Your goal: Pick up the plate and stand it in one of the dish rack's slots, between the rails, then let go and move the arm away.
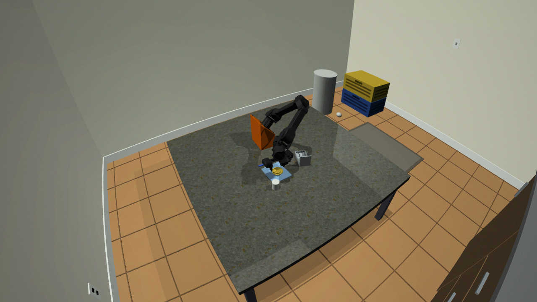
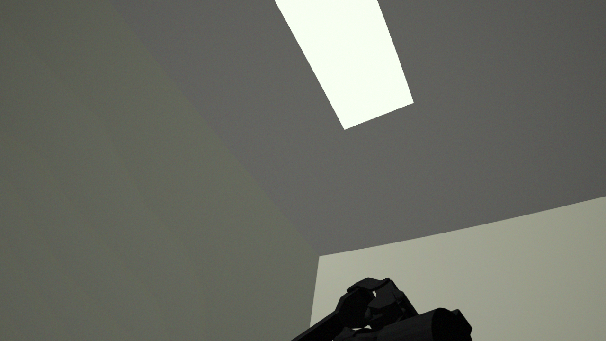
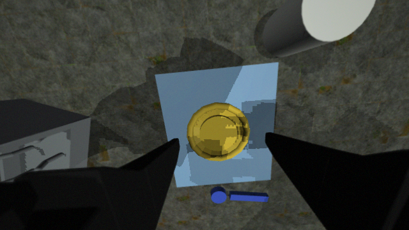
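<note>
- yellow plate is lying flat on a light blue mat, so def not in the rack rn
- gripper is open pretty wide w/ nothing held; in the wrist cam its two black fingertips show on either side of the plate, w/ gaps b/w them and the rim
- can't tell exactly how high the gripper is above the mat tho
- blue thing, prob utensil-ish, w/ a round end and a straight bar is on the surface just beside the mat
- white-topped cylinder stands upright near the mat, on the opposite side from the blue thing
- grey dish rack is off to one side of the mat, apart from it, w/ some rails visible; it's partly cut off in the wrist cam
- orange panel-like thing stands by the base end of the black arm
- further out, big grey cylinder is on the floor next to a yellow crate stacked on a blue one
- exterior cam is mostly ceiling + walls, w/ bits of the arm at the bottom, fyi
</note>
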You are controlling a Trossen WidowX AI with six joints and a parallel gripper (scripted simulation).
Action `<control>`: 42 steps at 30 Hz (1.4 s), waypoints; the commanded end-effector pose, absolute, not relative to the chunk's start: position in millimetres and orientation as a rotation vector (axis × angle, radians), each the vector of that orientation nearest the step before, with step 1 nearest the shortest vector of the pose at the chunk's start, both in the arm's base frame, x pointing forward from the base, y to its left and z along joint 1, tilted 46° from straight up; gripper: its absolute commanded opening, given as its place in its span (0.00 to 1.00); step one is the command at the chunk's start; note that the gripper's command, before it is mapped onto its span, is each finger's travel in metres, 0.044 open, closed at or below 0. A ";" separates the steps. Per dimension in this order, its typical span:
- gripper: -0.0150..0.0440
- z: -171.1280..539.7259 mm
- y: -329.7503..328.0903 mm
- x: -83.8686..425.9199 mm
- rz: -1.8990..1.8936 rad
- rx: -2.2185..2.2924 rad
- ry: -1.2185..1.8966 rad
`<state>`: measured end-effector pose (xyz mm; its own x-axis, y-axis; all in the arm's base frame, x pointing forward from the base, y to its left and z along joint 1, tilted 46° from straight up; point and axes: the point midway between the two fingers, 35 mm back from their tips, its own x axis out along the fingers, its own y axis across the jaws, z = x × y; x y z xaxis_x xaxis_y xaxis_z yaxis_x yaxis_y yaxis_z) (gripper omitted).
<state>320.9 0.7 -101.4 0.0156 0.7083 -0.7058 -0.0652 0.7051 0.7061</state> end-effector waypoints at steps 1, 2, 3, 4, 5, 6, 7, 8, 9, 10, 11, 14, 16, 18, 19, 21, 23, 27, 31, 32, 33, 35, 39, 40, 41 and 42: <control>0.93 -108.0 5.9 318.9 0.655 0.581 1.449; 0.93 -109.0 7.1 318.9 0.655 0.581 1.449; 0.93 -110.1 8.3 318.9 0.655 0.581 1.449; 0.93 -111.1 9.6 318.9 0.655 0.581 1.448; 0.93 -112.1 10.8 318.9 0.655 0.582 1.448; 0.93 -113.1 12.0 318.9 0.655 0.582 1.448; 0.93 -114.1 13.2 318.8 0.656 0.582 1.448; 0.93 -115.1 14.5 318.8 0.656 0.582 1.448; 0.93 -116.1 15.7 318.8 0.656 0.582 1.448; 0.93 -117.1 17.0 318.8 0.656 0.582 1.448; 0.93 -118.1 18.3 318.7 0.656 0.583 1.448; 0.93 -121.0 22.0 318.6 0.657 0.583 1.448; 0.93 -122.2 23.6 318.5 0.658 0.583 1.448; 0.92 -122.3 23.8 318.5 0.658 0.583 1.448; 0.91 -122.3 23.8 318.5 0.658 0.583 1.448; 0.90 -122.3 23.8 318.5 0.658 0.583 1.448; 0.90 -122.3 23.8 318.5 0.658 0.583 1.448; 0.88 -122.3 23.8 318.5 0.658 0.583 1.448; 0.83 -122.3 23.8 318.5 0.658 0.583 1.448; 0.82 -122.3 23.8 318.5 0.658 0.583 1.448; 0.81 -122.3 23.8 318.5 0.658 0.583 1.448; 0.79 -122.3 23.8 318.5 0.658 0.583 1.448; 0.61 -117.1 16.5 321.0 0.654 0.581 1.448; 0.56 -113.4 11.6 322.5 0.652 0.580 1.448; 0.52 -109.6 6.6 323.9 0.651 0.579 1.448; 0.47 -105.7 1.6 325.2 0.649 0.578 1.449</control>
<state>318.1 16.4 -116.2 -0.0051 0.7182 -0.6958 -0.0463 0.6949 0.7176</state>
